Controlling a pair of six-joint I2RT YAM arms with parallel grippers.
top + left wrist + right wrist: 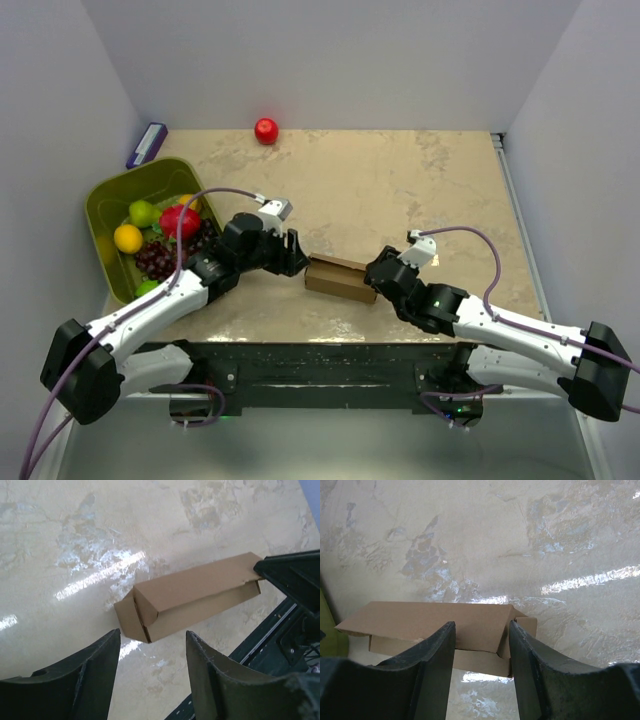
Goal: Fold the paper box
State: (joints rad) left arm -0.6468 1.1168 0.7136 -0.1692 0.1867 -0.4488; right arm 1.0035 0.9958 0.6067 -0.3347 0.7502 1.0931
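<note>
With the left gripper (153, 636) open and empty, and no firm hold by the half-parted right gripper (481, 626) discernible, the paper box (195, 597) may be shoved rightward when its left end is pressed.

The right pincer (481, 630) holds its dark fingers (432, 670) apart before the brown paper box (420, 620) lying on the marbled worktop (520, 540), right-end flap ajar.

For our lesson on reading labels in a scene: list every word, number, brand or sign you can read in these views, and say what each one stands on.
No text can be read in any view.
Paper box: plain brown, no print on the faces that show.
Purple-and-white item at far left: too small to tell whether it bears any print.
</note>
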